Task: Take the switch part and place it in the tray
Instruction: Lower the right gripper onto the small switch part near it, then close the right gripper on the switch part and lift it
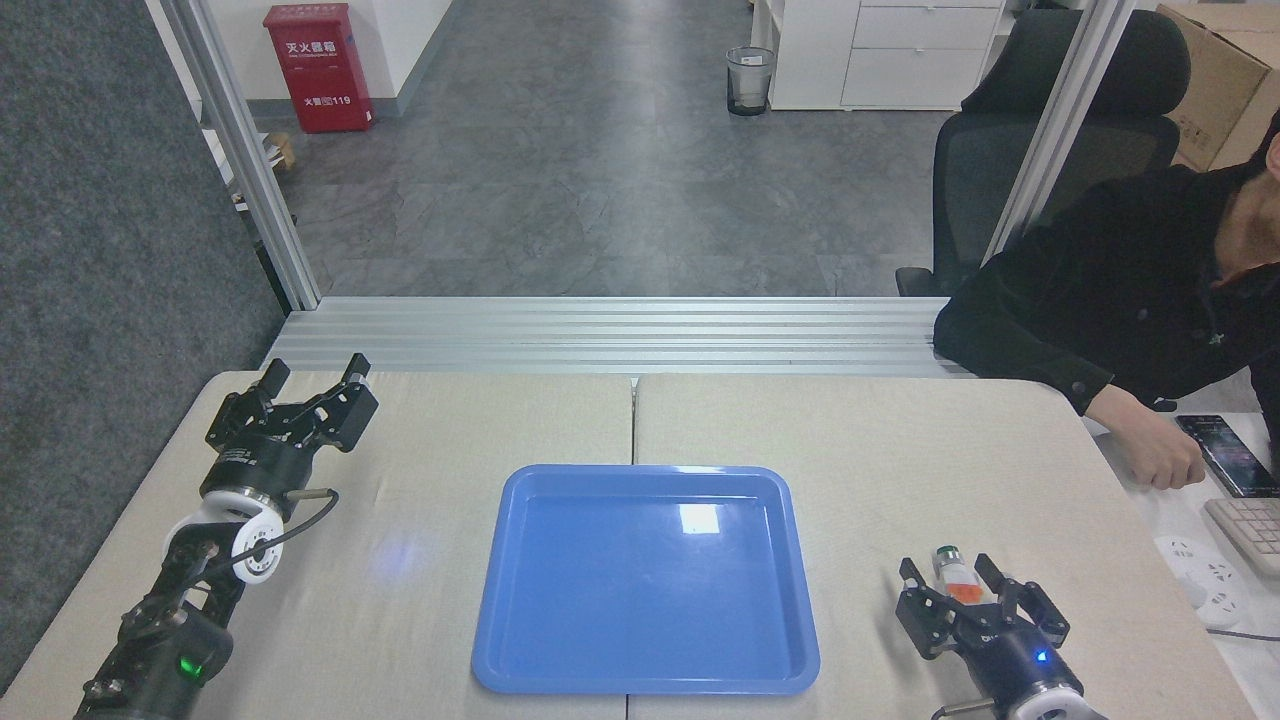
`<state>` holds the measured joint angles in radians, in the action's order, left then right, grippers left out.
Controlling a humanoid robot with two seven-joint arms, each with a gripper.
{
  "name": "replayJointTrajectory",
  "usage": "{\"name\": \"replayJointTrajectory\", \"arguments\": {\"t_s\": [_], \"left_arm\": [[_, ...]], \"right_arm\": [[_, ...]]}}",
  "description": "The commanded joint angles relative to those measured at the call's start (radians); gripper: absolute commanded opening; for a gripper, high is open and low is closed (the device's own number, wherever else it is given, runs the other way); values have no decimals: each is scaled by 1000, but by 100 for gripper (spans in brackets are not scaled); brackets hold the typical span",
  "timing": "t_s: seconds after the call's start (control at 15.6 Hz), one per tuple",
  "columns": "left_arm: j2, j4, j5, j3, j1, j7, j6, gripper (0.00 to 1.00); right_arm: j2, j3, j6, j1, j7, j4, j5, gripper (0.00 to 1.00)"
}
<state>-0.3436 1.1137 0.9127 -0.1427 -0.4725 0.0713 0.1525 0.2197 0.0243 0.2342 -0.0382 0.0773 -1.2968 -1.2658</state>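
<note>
A: Where is the switch part [953,577]?

B: Low at the right of the frame, on the table [860,430], between the two spread fingers of the right gripper [952,580]. The fingers flank it on either side but stand apart, released; whether they touch it cannot be told.

A: Which way does it point?

B: Its long axis runs nearly up and down the frame, leaning slightly to the upper left. The dark green cap is at the far end, toward the top of the frame; the orange-red middle sits nearer the gripper's body, and the lower end is hidden behind the gripper.

A: And the tray [646,680]?

B: It lies at the lower centre of the frame, straddling the seam of the table, with nothing in it. The switch part is well to its right, outside the rim.

A: The left gripper [312,378]?

B: It is at the left of the frame, over the table's far left corner, fingers parted and holding nothing, well apart from the tray.

A: Anyone else?

B: A person in a dark sleeve [1050,340] at the upper right, hand [1155,455] resting on the table beside a phone [1225,455].
</note>
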Motion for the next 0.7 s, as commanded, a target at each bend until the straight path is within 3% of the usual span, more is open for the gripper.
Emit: {"name": "replayJointTrajectory", "arguments": {"t_s": [0.0,0.32,0.45,0.51,0.64], "left_arm": [[0,0,0,0,0,-1,1,100],[0,2,0,0,0,-1,-1,100],[0,0,0,0,0,-1,-1,100],[0,0,0,0,0,-1,-1,100],[0,0,0,0,0,-1,-1,100]], "right_arm": [[-11,22,-21,41,-4,-9,-26,95],[-2,22,-39,38,-4,28,-26,93],[-2,20,-43,35,-2,36,-33,87],[-2,19,-43,35,1,45,-35,73],[-8,16,-38,34,19,50,-35,31]]}}
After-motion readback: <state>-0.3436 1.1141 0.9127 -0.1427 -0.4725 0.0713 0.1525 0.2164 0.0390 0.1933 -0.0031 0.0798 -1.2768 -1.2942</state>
